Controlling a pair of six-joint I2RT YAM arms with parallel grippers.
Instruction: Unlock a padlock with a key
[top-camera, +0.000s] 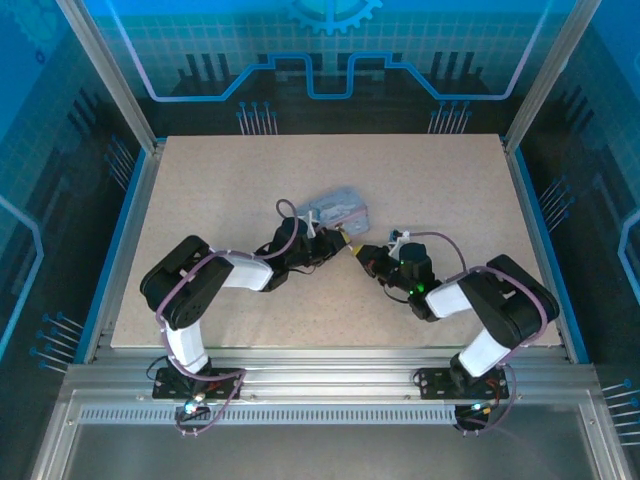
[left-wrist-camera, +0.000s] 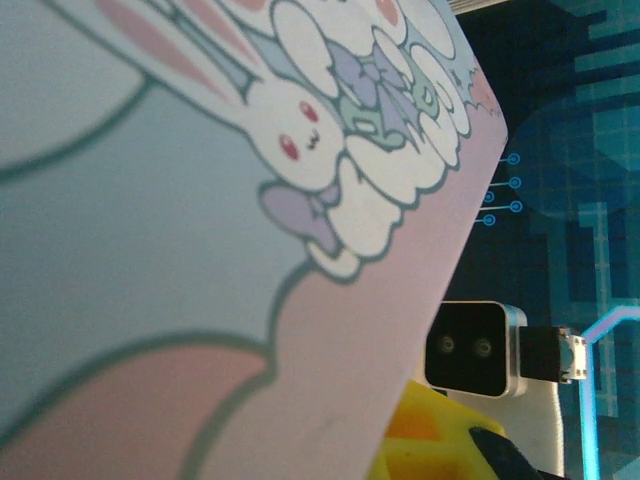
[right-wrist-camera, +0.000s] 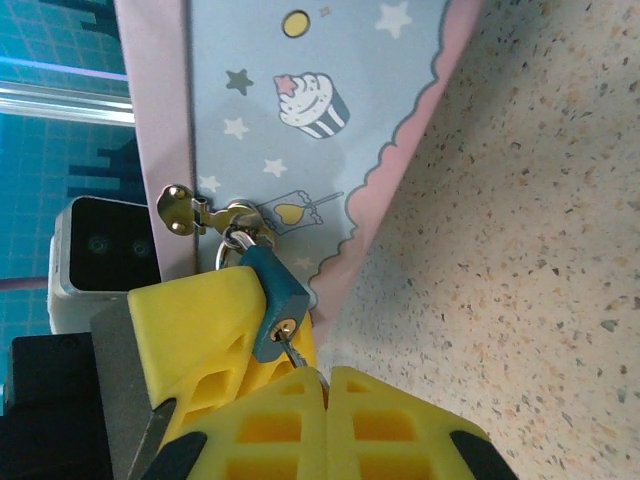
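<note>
Yellow right claw (right-wrist-camera: 322, 380) pinches the key (right-wrist-camera: 293, 350), its tip in the padlock (right-wrist-camera: 270, 298).
Padlock hangs on the hasp (right-wrist-camera: 205, 215) of the tin box (right-wrist-camera: 300, 150), mid-tabletop (top-camera: 450, 180), between the 2 arms. Left claw (top-camera: 332, 240): 1 finger (right-wrist-camera: 200, 320) is against the lock; can't tell its grip. Step looks like key seated, turn pending. Next needs a wrist roll, lock braced.

Speckled beige bench (top-camera: 300, 180) under even light, edged in blue. Silver aluminium posts (top-camera: 105, 75) frame it, with a slotted aluminium rail (top-camera: 320, 385) along the near edge. Translucent blue wall panels (top-camera: 330, 50) with circuit-line graphics enclose three sides.
</note>
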